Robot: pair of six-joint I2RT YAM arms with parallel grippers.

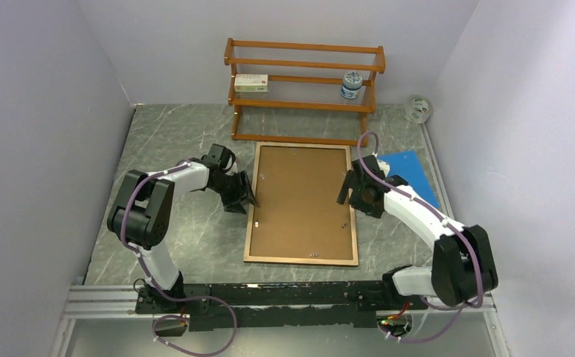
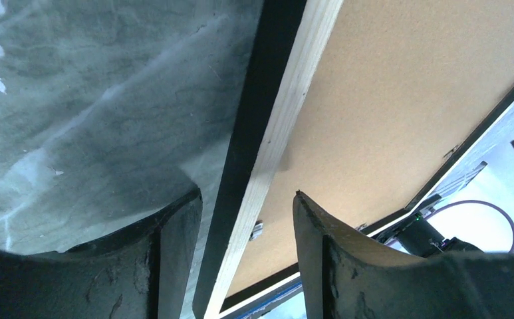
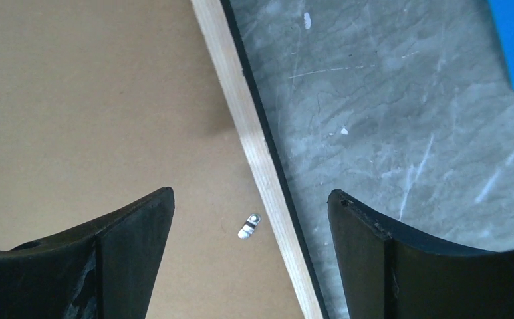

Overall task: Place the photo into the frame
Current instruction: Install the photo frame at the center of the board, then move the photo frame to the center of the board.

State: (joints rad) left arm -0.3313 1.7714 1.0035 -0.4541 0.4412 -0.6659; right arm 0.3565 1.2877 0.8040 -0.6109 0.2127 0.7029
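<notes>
Top external: frame (image 1: 300, 259) lies back-up, brown backing board (image 1: 303, 197) seated inside.

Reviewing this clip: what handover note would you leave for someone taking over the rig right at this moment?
Left gripper: open, straddling the left edge of the frame.
Right gripper: open, straddling its right edge.
Frame lies back up on the table, backing board seated in it.
Photo not in view; whether it is under the board cannot be told.
Left: confirm photo is inside, check the metal tab fastenings.
</notes>
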